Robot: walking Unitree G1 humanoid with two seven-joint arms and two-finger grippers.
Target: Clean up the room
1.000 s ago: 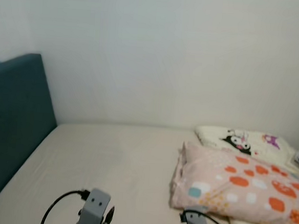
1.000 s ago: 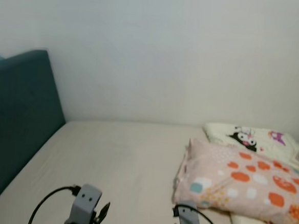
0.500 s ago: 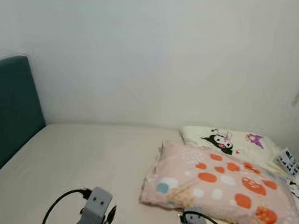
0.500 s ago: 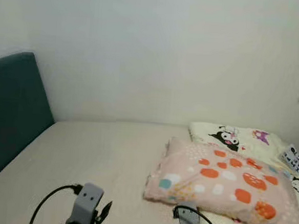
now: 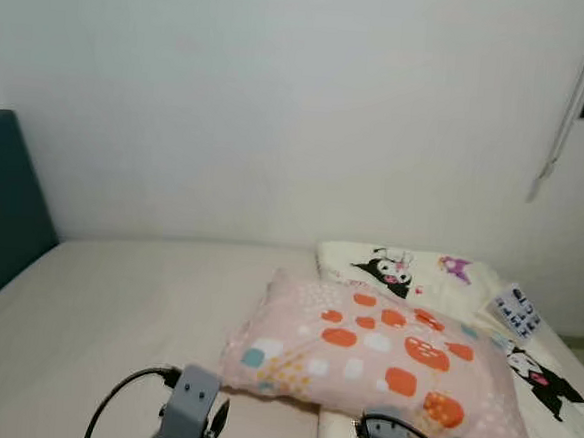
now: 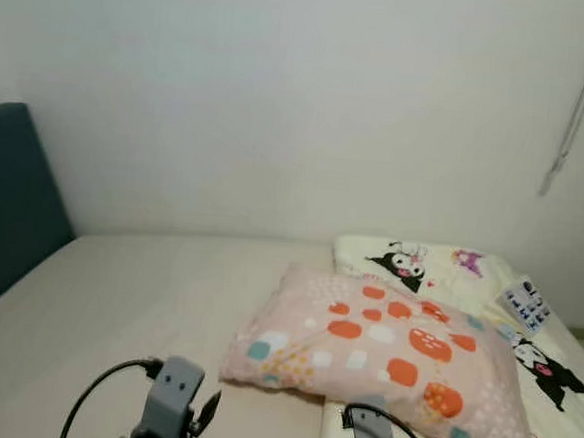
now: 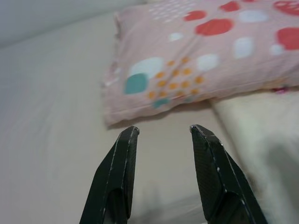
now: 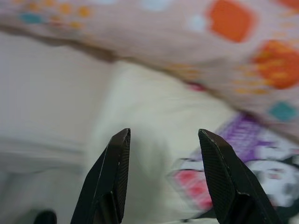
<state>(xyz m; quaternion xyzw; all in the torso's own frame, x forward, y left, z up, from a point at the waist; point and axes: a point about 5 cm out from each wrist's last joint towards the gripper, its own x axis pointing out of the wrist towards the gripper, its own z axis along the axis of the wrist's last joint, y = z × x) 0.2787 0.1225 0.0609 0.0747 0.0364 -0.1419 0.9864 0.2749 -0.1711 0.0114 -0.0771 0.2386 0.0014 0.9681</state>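
**Robot stands at bedside, pillow not yet in hand**

Nearest the camera, the left gripper point(image 7: 161, 133) hovers low over the bare sheet, its two black fingers spread with nothing between them, their tips just short of the near corner of the pink spotted pillow point(image 5: 372, 360). The right gripper point(image 8: 161, 135) is likewise spread and empty, poised above the cream cartoon-print blanket point(image 6: 550, 397) where the pillow's edge overlaps it.

The pillow lies on the right half of the bed point(image 5: 115, 307), resting partly on the sheet and partly on the blanket. Its long axis runs diagonally (near-right to far-left, as the head cameras see it), with one corner pointing toward the teal headboard point(image 5: 2, 209) on the left. Beyond it, the blanket reaches to the white wall point(image 5: 300, 109), and a cord point(image 5: 571, 103) hangs by the window at far right.

As a judgement, tidying has barely begun: the pillow sits askew and far from the headboard, though the blanket is fairly smooth, and neither gripper touches anything. Squaring the pillow appears to remain.
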